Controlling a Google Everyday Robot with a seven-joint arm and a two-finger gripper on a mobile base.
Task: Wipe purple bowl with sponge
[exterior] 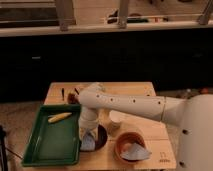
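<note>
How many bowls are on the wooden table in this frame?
2. A dark bowl sits at the front centre of the table, where the gripper reaches down, and an orange-brown bowl is just right of it. The arm may hide others.

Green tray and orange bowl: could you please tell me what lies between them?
In the camera view, the purple bowl lies there; the tool hangs above it, with a bluish sponge at its tip.

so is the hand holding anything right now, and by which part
Cannot tell. The hand is above the dark bowl, right over the pale blue sponge, but where they meet is hidden.
</note>
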